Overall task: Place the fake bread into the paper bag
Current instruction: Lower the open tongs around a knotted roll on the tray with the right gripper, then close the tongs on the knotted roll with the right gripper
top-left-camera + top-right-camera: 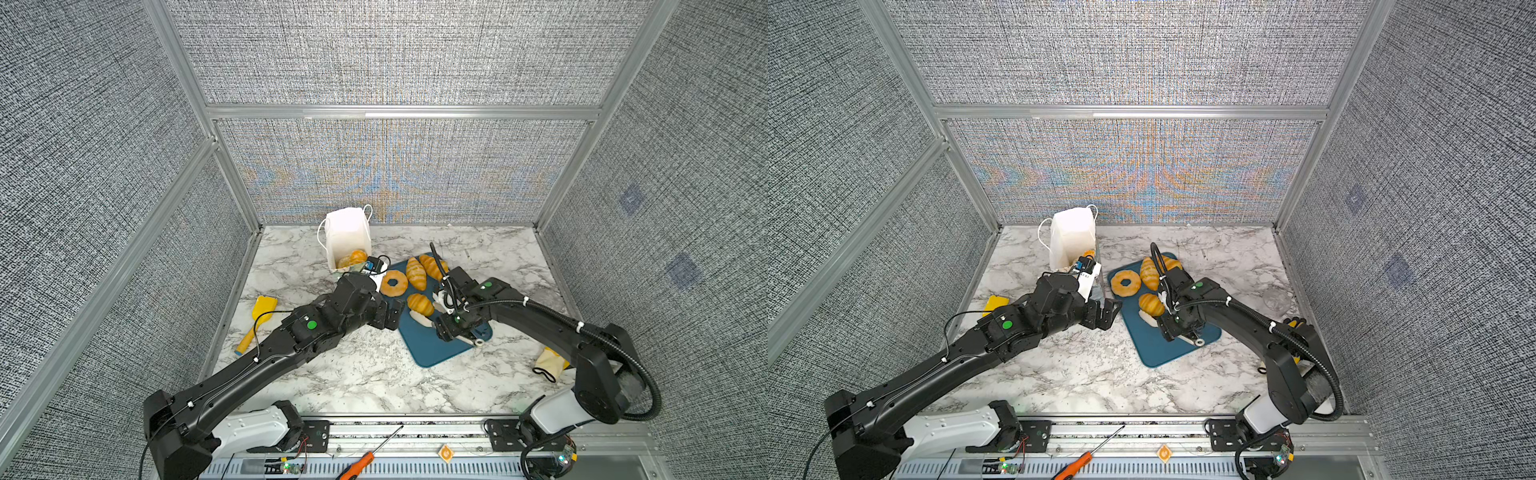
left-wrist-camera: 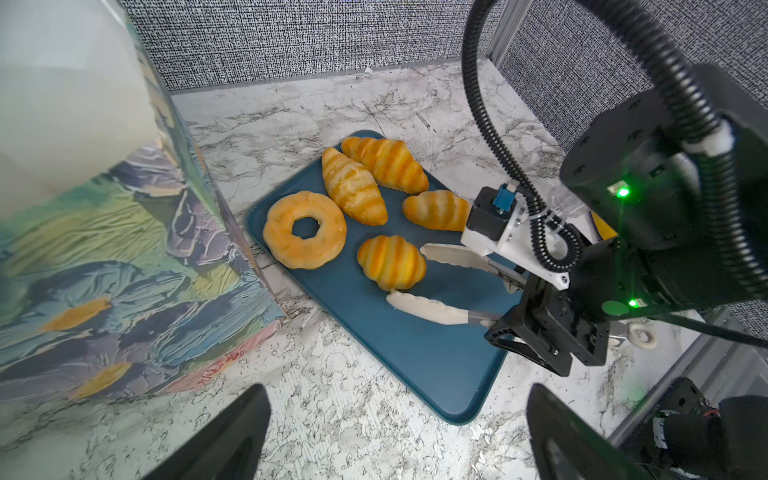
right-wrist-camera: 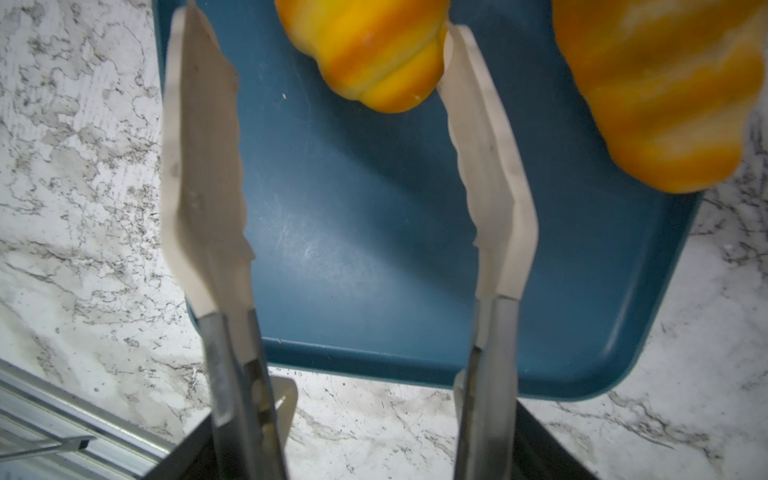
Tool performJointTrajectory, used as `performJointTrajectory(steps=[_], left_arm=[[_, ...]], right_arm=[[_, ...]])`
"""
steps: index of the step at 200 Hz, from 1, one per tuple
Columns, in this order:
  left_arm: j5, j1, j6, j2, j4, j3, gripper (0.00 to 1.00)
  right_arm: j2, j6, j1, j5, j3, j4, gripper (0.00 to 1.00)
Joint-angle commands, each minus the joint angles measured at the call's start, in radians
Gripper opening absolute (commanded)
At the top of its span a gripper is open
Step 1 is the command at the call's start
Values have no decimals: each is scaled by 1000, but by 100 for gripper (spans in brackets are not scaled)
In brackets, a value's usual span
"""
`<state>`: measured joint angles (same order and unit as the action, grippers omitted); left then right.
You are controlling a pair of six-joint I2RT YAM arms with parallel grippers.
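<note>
The paper bag (image 1: 347,237) (image 1: 1071,237) stands at the back left, its floral side (image 2: 124,249) showing in the left wrist view. Some fake bread (image 1: 354,257) lies inside it. On the blue tray (image 1: 432,351) (image 2: 415,353) lie a ring doughnut (image 1: 394,283) (image 2: 304,230), long croissants (image 1: 415,273) (image 2: 353,186) and a small croissant (image 1: 420,304) (image 2: 391,262) (image 3: 365,50). My right gripper (image 1: 446,328) (image 3: 374,449) holds white-tipped tongs (image 2: 432,309) (image 3: 203,166), whose tips stand apart on either side of the small croissant. My left gripper (image 1: 391,313) (image 2: 399,403) hangs open and empty beside the bag.
A yellow toy shovel (image 1: 259,320) lies at the left table edge. A cream glove (image 1: 548,361) sits at the right, and a clear cup (image 1: 1276,301) behind the right arm. An orange screwdriver (image 1: 365,457) rests on the front rail. Padded walls close in three sides.
</note>
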<state>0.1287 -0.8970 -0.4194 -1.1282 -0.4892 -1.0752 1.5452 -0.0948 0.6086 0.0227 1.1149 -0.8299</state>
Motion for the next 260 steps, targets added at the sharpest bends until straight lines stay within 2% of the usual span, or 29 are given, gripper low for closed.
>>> performJointTrajectory(steps=[1, 111, 221, 260], left_arm=[[3, 0, 4, -1, -3, -9, 98], [6, 0, 11, -12, -21, -28, 98], [20, 0, -1, 5, -36, -20, 98], [31, 0, -3, 18, -43, -17, 98]], right_arm=[[25, 29, 3, -33, 16, -7, 76], [107, 24, 42, -163, 71, -13, 77], [215, 56, 42, -143, 159, 22, 77], [222, 56, 43, -121, 157, 4, 73]])
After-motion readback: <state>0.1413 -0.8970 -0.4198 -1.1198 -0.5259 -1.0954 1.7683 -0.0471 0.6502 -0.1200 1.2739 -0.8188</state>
